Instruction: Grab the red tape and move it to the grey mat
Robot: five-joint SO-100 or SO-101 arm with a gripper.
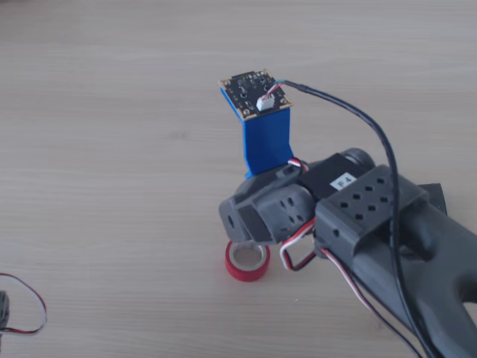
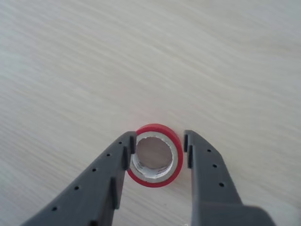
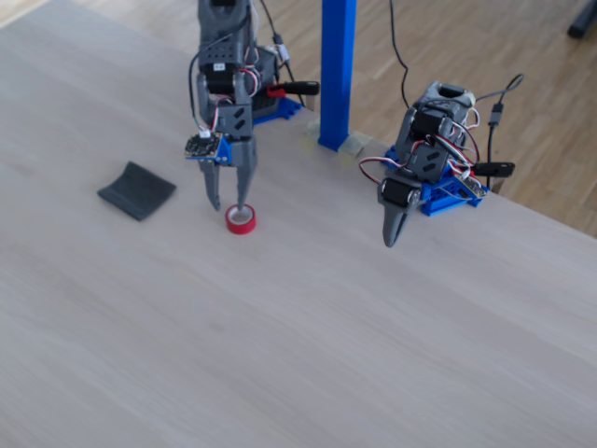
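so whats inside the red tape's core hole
Only bare wood table shows through the red tape core in the wrist view. The end effector straddles the roll, covering nothing inside.

A blue post (image 3: pixel 337 70) is seen standing at the far edge of the pale wood table (image 3: pixel 280 327). A thin red and black wire loop (image 1: pixel 22 306) is seen sticking out from the other robot arm.
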